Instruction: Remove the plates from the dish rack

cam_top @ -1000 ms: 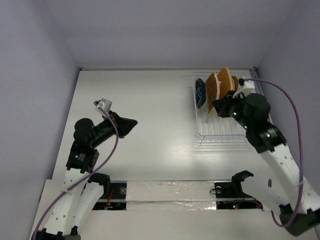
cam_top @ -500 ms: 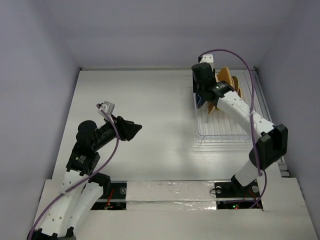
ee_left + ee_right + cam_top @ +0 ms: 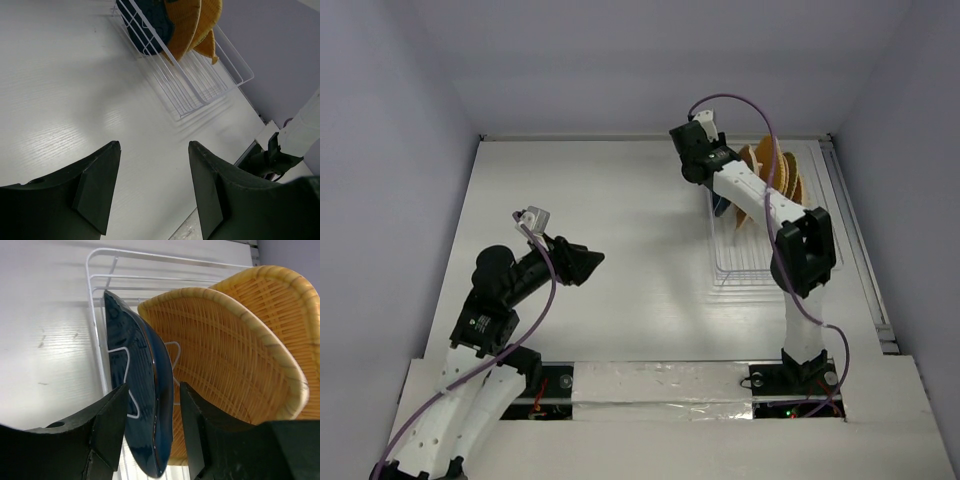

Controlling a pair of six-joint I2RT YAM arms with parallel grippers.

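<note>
The dark blue plate (image 3: 137, 390) stands on edge in the dish rack (image 3: 200, 90) at the worktop's (image 3: 620, 200) far right corner. The orange woven plates (image 3: 225, 365) stand upright just beside it. The right tool (image 3: 152, 405) is released, and the blue rim shows between its parted jaws. The left tool (image 3: 154, 150) hangs released above the worktop's left half.

We're looking down on the table (image 3: 620, 200): the dish rack (image 3: 750, 262) sits on its far right part, and the plates (image 3: 765, 165) stand on edge in the rack's far end, packed side by side from left to right. We find the right gripper (image 3: 153, 387) just above the leftmost plate (image 3: 140, 365) (its rim lines up between the fingers), while the left gripper (image 3: 585, 262) hangs over the table's left half, well apart from the rack
</note>
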